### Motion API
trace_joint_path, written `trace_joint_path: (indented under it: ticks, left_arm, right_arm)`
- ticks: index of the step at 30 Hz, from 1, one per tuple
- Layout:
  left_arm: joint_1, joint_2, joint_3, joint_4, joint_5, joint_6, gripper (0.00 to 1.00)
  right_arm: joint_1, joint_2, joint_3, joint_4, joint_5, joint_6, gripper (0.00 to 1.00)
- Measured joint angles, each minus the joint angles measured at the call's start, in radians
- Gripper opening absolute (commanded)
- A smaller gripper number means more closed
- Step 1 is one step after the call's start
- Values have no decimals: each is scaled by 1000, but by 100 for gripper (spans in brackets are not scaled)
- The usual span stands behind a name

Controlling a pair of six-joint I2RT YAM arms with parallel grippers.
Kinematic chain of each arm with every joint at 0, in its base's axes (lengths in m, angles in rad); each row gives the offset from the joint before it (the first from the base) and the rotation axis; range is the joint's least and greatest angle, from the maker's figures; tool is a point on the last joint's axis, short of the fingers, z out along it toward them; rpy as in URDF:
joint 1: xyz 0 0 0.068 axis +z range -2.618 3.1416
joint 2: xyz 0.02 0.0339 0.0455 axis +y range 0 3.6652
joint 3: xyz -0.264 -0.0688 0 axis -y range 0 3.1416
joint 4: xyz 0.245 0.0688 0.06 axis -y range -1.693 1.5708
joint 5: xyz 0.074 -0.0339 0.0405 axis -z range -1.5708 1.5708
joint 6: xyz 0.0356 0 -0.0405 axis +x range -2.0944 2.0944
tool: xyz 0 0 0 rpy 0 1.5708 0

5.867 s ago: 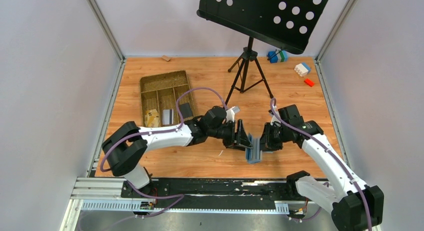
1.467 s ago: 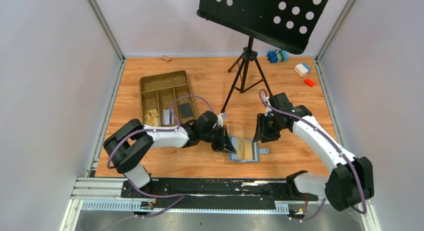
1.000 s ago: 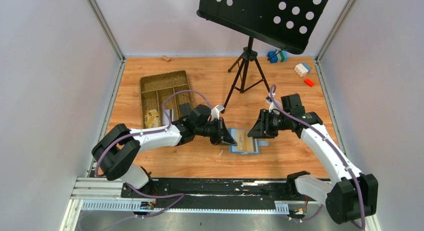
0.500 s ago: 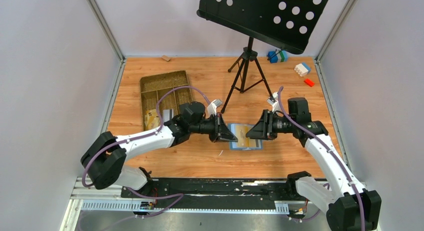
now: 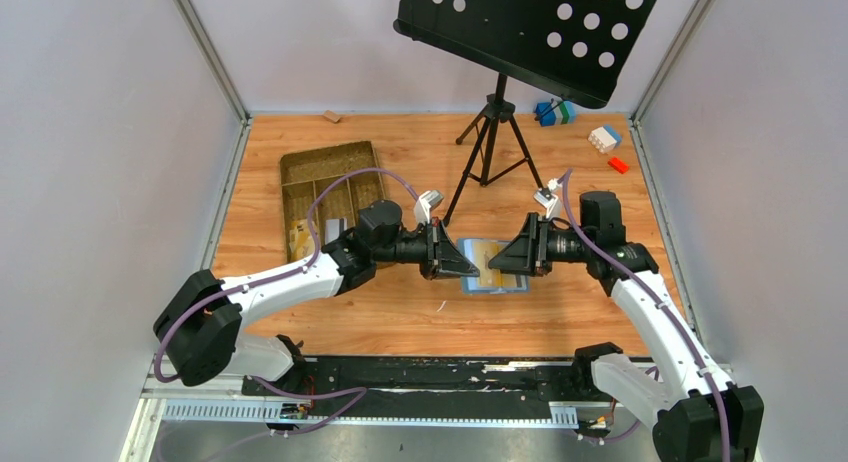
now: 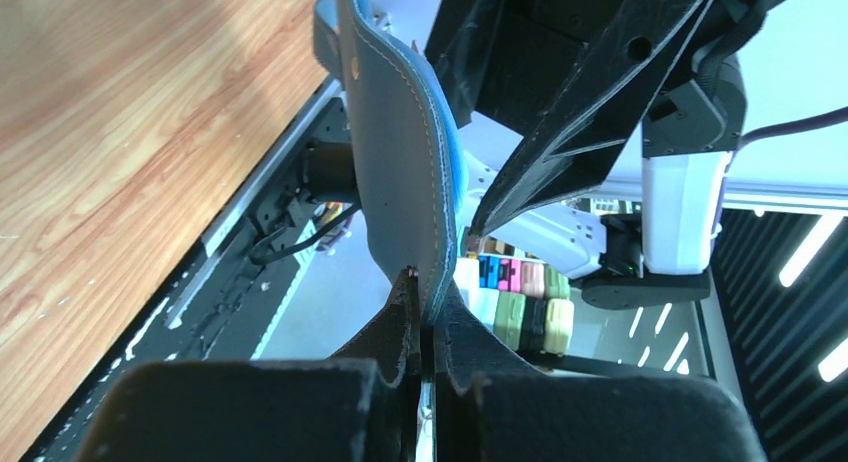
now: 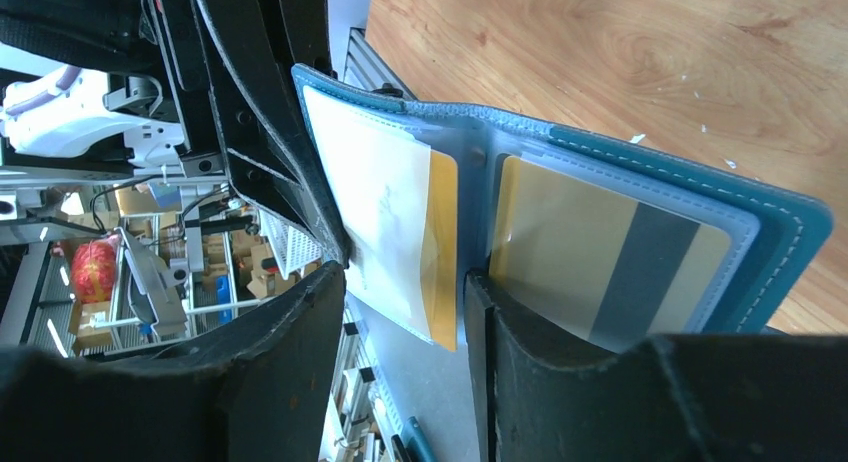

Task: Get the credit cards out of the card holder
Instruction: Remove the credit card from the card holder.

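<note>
The card holder [image 5: 490, 272] hangs open between the two tools, over the middle of the bench [image 5: 400, 147] and somewhat towards its near edge. The left tool [image 5: 462, 266] is clenched on the holder's left edge. In its own wrist view the fingers [image 6: 400, 327] meet flat on the dark blue outer side, which curves up and away from them. Whether any part of the holder rests on the bench I cannot tell.

The right tool [image 5: 498, 265] faces it from the opposite side and is released. Its fingers [image 7: 560, 382] stand apart, with the lower corner of one clear sleeve lying in the gap between them. Whether either finger touches that sleeve I cannot tell.

The credit cards [image 7: 610, 272] sit inside the holder, each in its own clear sleeve — a gold one with a grey stripe on the side away from the left tool, and a pale one with a yellow edge on the side nearer to it.

A brown compartmented tray [image 5: 300, 167] lies towards the bench's left edge, just beyond the left arm. A black music stand [image 5: 530, 22] on a tripod stands at the middle of the far edge, and a few toy blocks [image 5: 604, 137] lie near the far right corner.
</note>
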Motion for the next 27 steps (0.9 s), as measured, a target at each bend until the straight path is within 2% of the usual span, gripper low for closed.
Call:
trace_joint_path:
  ticks: [7, 24, 27]
  left_arm:
    - [4, 0, 0, 43, 18, -37, 0]
    - [24, -15, -90, 246, 16, -141, 0]
    - [25, -16, -90, 264, 14, -149, 0]
  right_arm:
    - [0, 0, 0, 39, -23, 45, 47]
    - [-13, -4, -58, 298, -91, 301, 26]
    - [-11, -2, -58, 362, -110, 352, 19]
